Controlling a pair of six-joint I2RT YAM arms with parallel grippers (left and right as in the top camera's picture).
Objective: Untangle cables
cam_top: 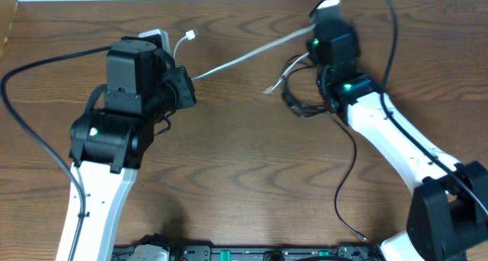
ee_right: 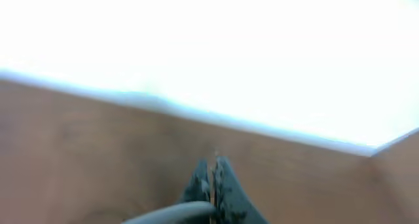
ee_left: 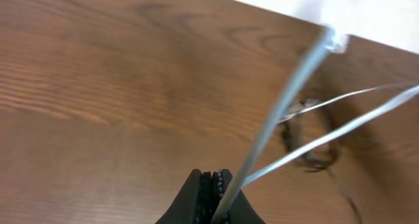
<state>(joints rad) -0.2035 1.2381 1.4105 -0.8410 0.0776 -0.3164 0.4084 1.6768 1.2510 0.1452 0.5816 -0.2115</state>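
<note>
**Operator:** Where are the cables, and what do I have hold of?

**Spotter:** Your left gripper [ee_left: 216, 179] is pinched tight on the white cable [cam_top: 244, 56], which runs taut above the table [cam_top: 229, 185] to your right gripper [ee_right: 214, 168]. That one is closed too, with a pale cord at its jaws. The view is blurred, but I judge it to be the same white cable. The black cable [cam_top: 299, 104] lies in a loose snarl on the wood just under your right arm, and the white cable's loose end hangs above it.

**Operator:** So what goes wrong if I pull?

**Spotter:** You hold both ends of a line with no slack. If you spread the arms further, the white cable probably just pulls tighter. The black snarl probably stays where it lies. I cannot tell how the strands cross in there.

**Operator:** Anything else?

**Spotter:** The cord is thin and smooth, so a hard tug could slip it through your jaws. It could also strain the small plug [cam_top: 188, 37] beside your left arm.
</note>
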